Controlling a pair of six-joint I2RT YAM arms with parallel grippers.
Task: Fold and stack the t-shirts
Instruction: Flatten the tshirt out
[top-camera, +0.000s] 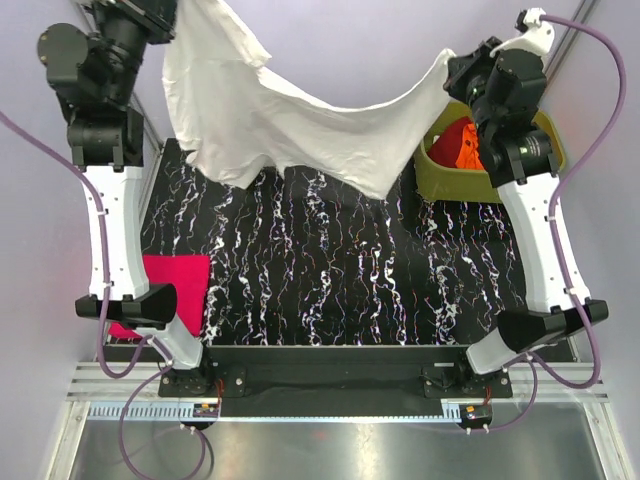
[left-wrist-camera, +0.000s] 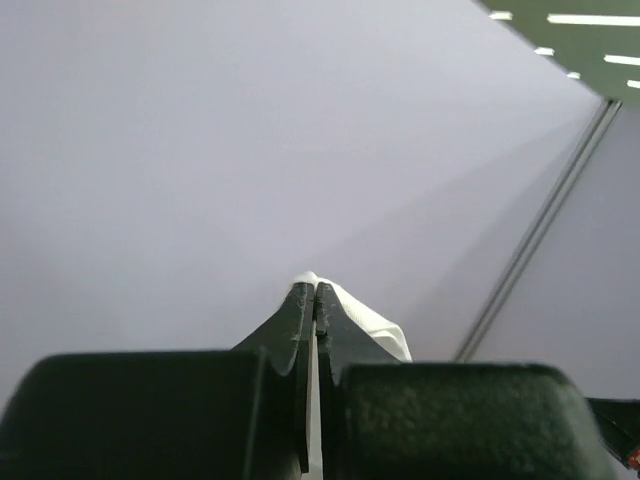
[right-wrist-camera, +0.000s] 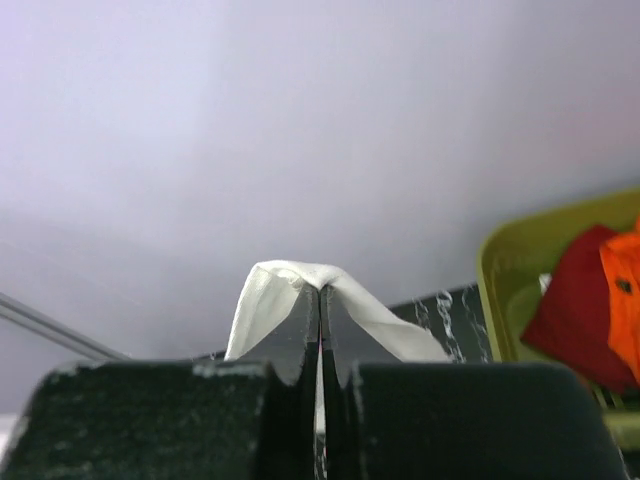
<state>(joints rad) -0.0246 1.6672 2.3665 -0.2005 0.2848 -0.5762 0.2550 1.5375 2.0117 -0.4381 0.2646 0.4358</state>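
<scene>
The left gripper (left-wrist-camera: 315, 290) and right gripper (right-wrist-camera: 320, 292), pinched tight, spread the soft white cloth t-shirt (top-camera: 290, 120) up top; it probably needed laying flat next.

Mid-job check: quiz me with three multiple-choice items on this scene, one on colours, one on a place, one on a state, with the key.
1. What lies in the tub?
A. an orange shirt and a dark red shirt
B. two blue shirts
C. nothing

2. Where is the pink shirt?
A. in the tub
B. on the table, near left
C. draped over the right arm

3. How is the white shirt held?
A. pinched by the left hand and the right hand, slung between them
B. by the left hand alone
C. lying flat, unheld

Key:
1 A: the right wrist view shows both colours inside the green rim.
2 B: it lies beside the left arm's base.
3 A: each wrist view shows white cloth between closed fingers.
</scene>
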